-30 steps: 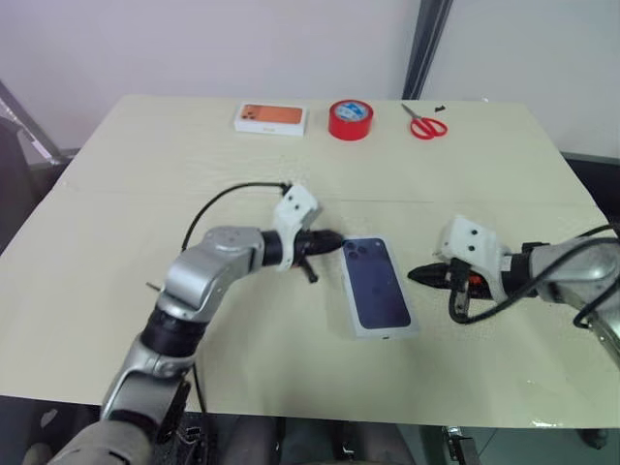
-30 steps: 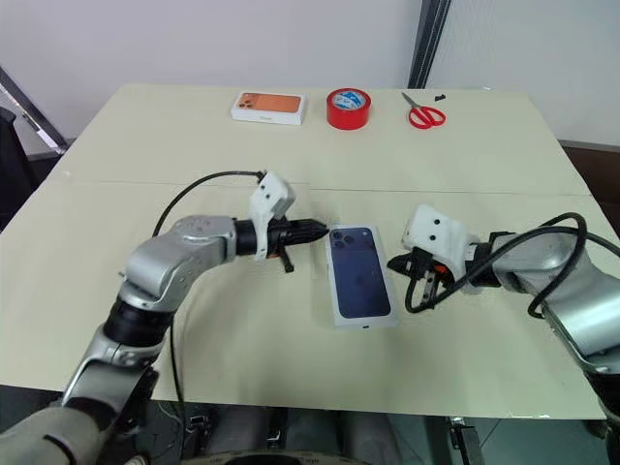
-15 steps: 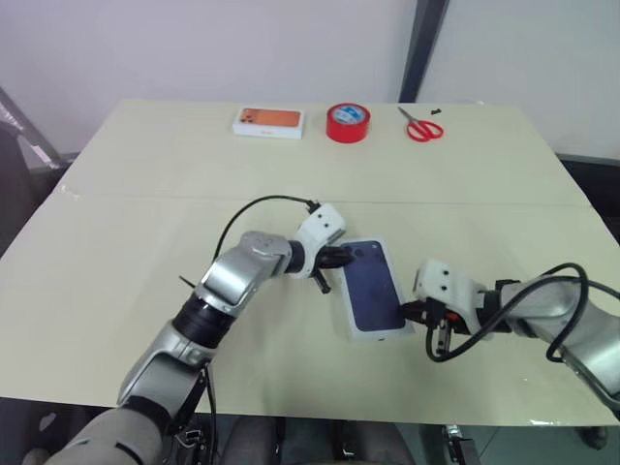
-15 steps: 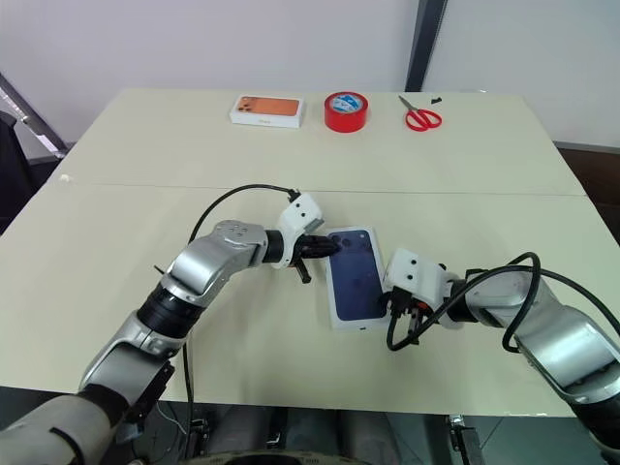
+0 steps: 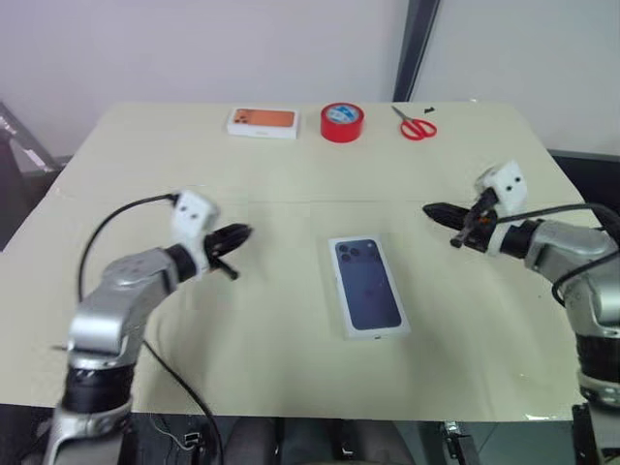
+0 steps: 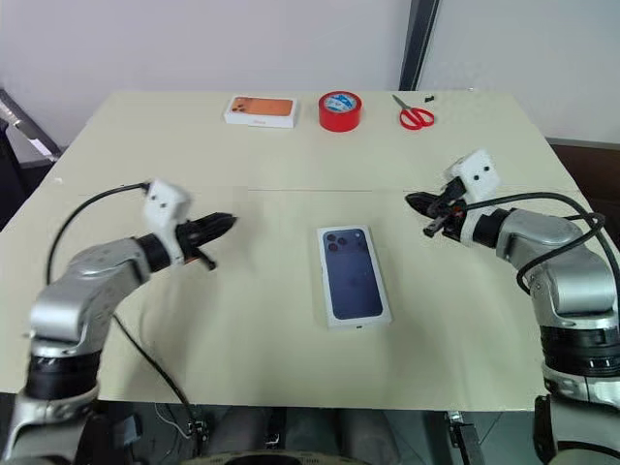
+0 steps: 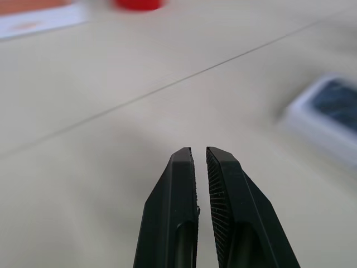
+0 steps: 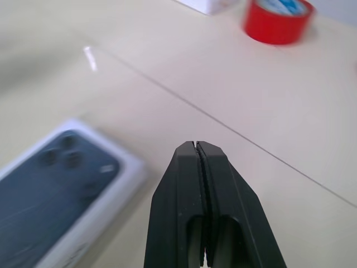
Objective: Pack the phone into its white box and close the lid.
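The white box (image 5: 368,286) lies flat in the middle of the table with the lid (image 6: 354,274) on top, its printed dark blue phone picture facing up. The phone itself is hidden. My left gripper (image 5: 242,232) hovers to the left of the box, well apart from it, pointing toward it with its fingers shut on nothing. My right gripper (image 5: 428,208) is off the box's far right corner, also shut and empty. The left wrist view has the box (image 7: 329,109) blurred beyond the closed fingertips (image 7: 199,151). The right wrist view looks past its fingertips (image 8: 196,144) at the lid (image 8: 56,184).
Along the table's far edge stand a small orange-topped box (image 5: 263,121), a red tape roll (image 5: 341,122) and red-handled scissors (image 5: 414,123). A seam (image 5: 291,201) crosses the tabletop just beyond the white box.
Both grippers have pulled away from the box's sides: the left one swung far out to the left, the right one out to the right and farther back. The box lies where it was.
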{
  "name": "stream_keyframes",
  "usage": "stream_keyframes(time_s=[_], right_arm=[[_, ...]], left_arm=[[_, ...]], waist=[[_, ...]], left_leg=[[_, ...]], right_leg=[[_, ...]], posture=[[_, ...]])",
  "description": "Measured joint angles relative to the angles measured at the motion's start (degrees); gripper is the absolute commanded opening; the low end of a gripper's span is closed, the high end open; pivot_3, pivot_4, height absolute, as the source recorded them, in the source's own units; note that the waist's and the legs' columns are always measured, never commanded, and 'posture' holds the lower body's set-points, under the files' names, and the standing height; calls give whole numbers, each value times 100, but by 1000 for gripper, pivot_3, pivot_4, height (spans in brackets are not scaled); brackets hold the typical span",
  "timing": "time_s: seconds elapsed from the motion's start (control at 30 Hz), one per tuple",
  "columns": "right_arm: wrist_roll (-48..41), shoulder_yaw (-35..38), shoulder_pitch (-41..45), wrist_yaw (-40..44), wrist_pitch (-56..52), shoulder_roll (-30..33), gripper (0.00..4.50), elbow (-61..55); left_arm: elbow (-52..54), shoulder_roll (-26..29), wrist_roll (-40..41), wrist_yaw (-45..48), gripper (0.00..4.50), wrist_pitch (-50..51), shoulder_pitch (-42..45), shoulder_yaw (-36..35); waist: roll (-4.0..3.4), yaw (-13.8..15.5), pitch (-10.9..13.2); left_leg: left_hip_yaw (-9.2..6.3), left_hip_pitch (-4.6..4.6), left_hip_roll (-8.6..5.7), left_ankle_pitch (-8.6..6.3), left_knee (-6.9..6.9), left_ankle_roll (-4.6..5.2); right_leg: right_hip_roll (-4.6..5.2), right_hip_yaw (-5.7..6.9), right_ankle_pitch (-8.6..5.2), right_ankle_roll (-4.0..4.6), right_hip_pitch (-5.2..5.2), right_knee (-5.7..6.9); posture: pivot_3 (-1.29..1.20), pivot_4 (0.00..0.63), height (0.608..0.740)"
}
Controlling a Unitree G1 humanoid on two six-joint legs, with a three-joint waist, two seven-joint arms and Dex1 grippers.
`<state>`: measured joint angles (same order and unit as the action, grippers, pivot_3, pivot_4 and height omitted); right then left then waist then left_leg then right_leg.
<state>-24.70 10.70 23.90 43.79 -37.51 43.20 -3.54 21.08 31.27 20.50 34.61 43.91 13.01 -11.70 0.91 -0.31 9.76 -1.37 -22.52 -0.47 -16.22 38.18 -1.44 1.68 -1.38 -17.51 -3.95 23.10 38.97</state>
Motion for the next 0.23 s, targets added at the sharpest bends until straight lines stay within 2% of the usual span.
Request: stream_keyframes(time_s=[0.23], right_arm=[[135, -99, -280, 589, 561, 156, 48, 382]], left_arm=[[275, 5, 19, -202, 438, -235, -592, -144]], waist=[[0, 34, 0]], left_leg=[[3, -2, -2, -2, -3, 2]], right_leg=[[4, -1, 0, -1, -1, -11]], posture=[[0, 150, 740]])
